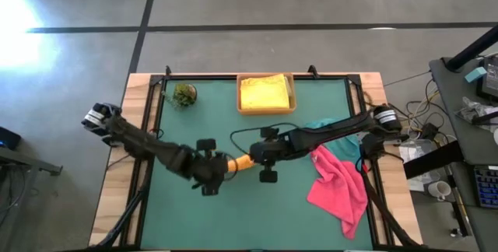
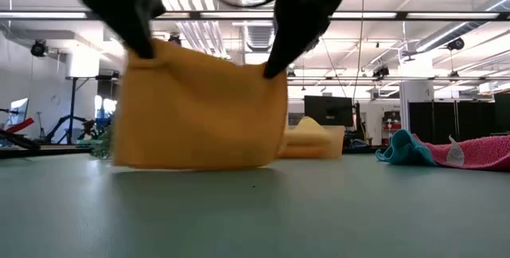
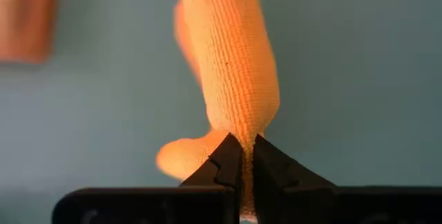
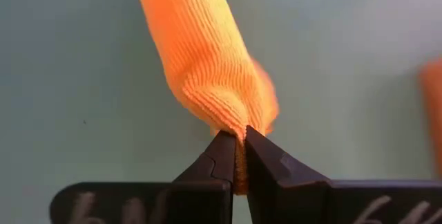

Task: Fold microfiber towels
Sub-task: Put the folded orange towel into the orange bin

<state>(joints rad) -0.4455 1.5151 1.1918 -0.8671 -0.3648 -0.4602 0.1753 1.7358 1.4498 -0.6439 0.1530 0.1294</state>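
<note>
Under both arms, orange towel (image 1: 242, 162) mostly hidden; pinched corners only.

I count four towels in sight: one orange towel (image 1: 243, 161) strung between the arms, one yellow towel (image 1: 264, 92), one pink towel (image 1: 339, 186) and one teal towel (image 1: 336, 130). One tan tray (image 1: 290, 89). One little green plant ball (image 1: 184, 94). Two arms, so two tools: the left tool (image 1: 222, 166) and the right tool (image 1: 261, 157).
</note>
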